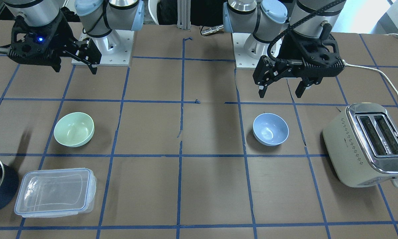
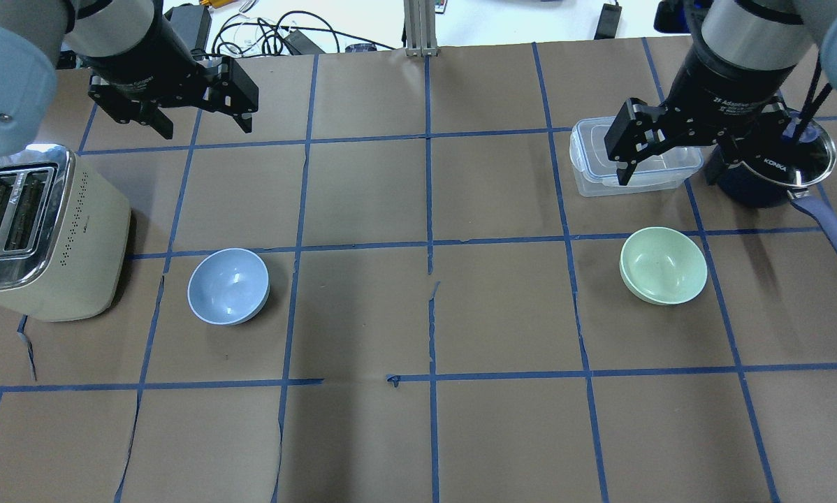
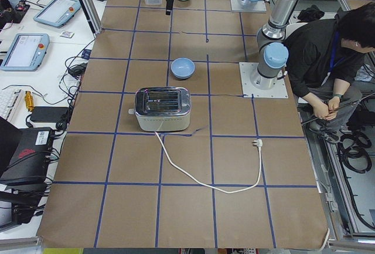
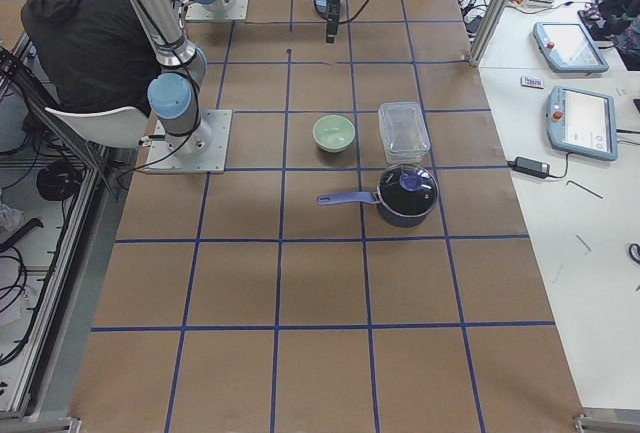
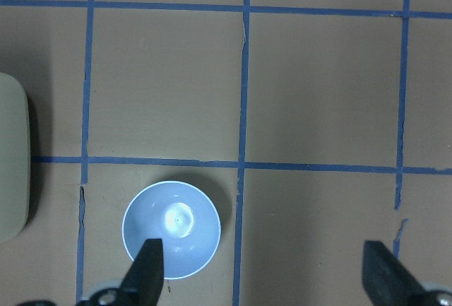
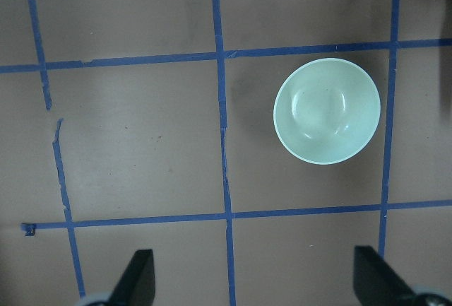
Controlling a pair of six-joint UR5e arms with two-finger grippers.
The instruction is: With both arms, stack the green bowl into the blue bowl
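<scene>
Seen from overhead, a cream toaster (image 2: 41,230) stands at the far left of the desk (image 2: 425,314), slots up, its white cord (image 3: 205,178) trailing loose over the brown covering to an unplugged end. Just right of it, with a clear gap between them, the blue bowl (image 2: 228,286) sits upright in a square of the blue tape (image 2: 429,195) grid, its glossy inside bare. The left tool (image 2: 202,128) hangs above the desk beyond that bowl, fingers spread wide and holding nothing; from its wrist camera the bowl lies below, close to one finger (image 5: 148,271). The middle squares separate the two bowls, which are well apart. On the right half the green bowl (image 2: 663,265) rests upright in its own square, likewise bare inside. Beyond it lies a clear container (image 2: 593,164) with its blue-trimmed lid on, nothing visible through its walls. Beside that is a dark pot (image 2: 747,188) under a glass lid, its handle pointing back toward the robot past the green bowl; its contents cannot be told. The right tool (image 2: 670,168) hovers over the desk near the green bowl, partly hiding the container and pot, jaws spread wide and gripping nothing.
</scene>
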